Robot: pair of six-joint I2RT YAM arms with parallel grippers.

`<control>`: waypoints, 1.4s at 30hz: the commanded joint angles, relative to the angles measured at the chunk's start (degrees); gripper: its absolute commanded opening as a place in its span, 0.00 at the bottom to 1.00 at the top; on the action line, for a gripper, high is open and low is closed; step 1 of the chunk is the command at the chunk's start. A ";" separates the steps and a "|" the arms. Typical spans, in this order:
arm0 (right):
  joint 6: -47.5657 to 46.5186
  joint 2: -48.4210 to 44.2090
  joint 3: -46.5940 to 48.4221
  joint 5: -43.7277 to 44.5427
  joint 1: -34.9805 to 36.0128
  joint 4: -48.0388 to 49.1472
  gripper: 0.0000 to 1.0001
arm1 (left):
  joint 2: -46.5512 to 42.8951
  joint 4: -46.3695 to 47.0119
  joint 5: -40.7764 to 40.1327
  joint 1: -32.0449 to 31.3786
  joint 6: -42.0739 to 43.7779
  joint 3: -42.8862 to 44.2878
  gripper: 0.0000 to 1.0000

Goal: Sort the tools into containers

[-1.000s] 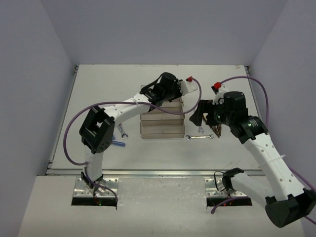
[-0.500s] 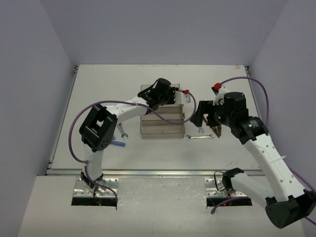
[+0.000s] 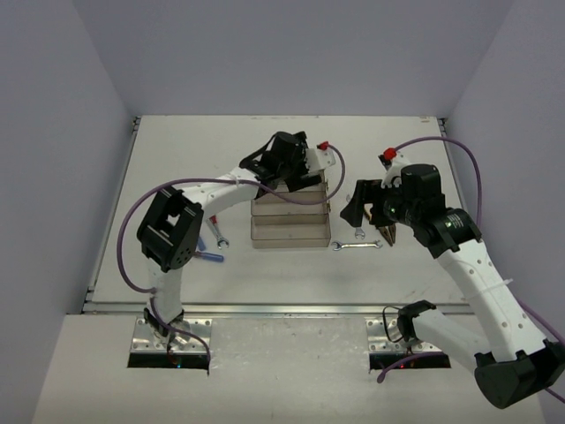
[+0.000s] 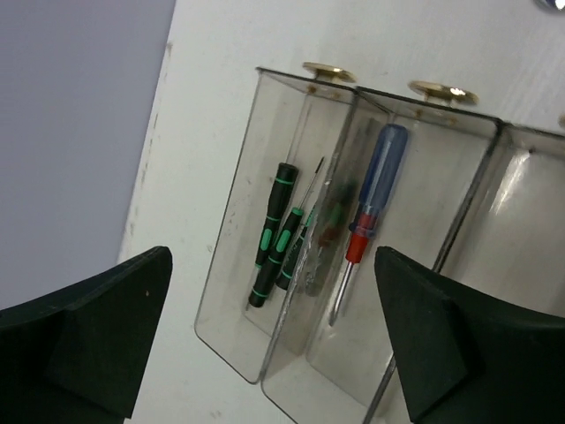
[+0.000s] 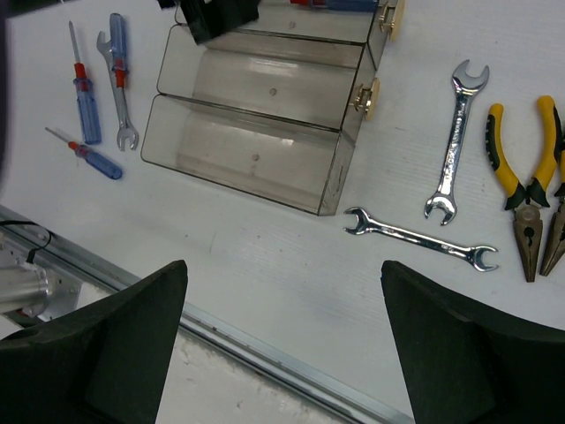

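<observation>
The containers (image 3: 291, 231) are clear trays joined in a row at mid-table. My left gripper (image 3: 279, 162) hangs open over the far trays (image 4: 265, 353) with nothing between its fingers. Below it, black screwdrivers with green marks (image 4: 272, 234) lie in the end tray and a blue-and-red screwdriver (image 4: 372, 205) lies in the one beside it. My right gripper (image 3: 367, 210) is open and empty (image 5: 282, 344), above the table right of the trays (image 5: 256, 132). Two silver wrenches (image 5: 454, 141) (image 5: 420, 239) and yellow-handled pliers (image 5: 523, 181) lie there.
Left of the trays lie three blue-and-red screwdrivers (image 5: 85, 99) (image 5: 91, 155) (image 5: 116, 46) and a wrench (image 5: 121, 99). A second pair of pliers (image 5: 556, 216) shows at the right edge. The table's metal front rail (image 5: 265, 358) runs nearer me than my right gripper.
My left gripper has opened from shut, and its wrist has swung left over the far trays. The right arm has not moved.
</observation>
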 commanded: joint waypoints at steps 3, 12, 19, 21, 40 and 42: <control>-0.98 -0.71 3.52 1.52 -0.15 0.82 0.90 | -6.00 -9.30 -21.31 10.68 -41.55 16.61 1.00; -0.18 1.18 1.88 -0.93 -0.21 4.20 0.90 | -22.68 -24.34 -18.65 27.17 -80.37 -9.01 0.98; 0.78 2.36 0.34 -3.14 -0.15 6.56 0.90 | -17.54 -27.59 -18.21 27.29 -86.64 -13.08 0.87; 0.83 2.36 -0.03 -3.09 -0.15 6.72 0.90 | -16.49 -27.70 -18.89 27.29 -88.38 -14.06 0.80; 0.95 2.80 -1.16 -3.10 -0.15 7.27 0.90 | -3.91 -22.40 -13.79 27.17 -91.73 -18.08 0.51; 0.95 2.80 -1.16 -3.05 -0.15 7.25 0.90 | -3.91 -22.14 -13.64 27.12 -91.78 -18.33 0.43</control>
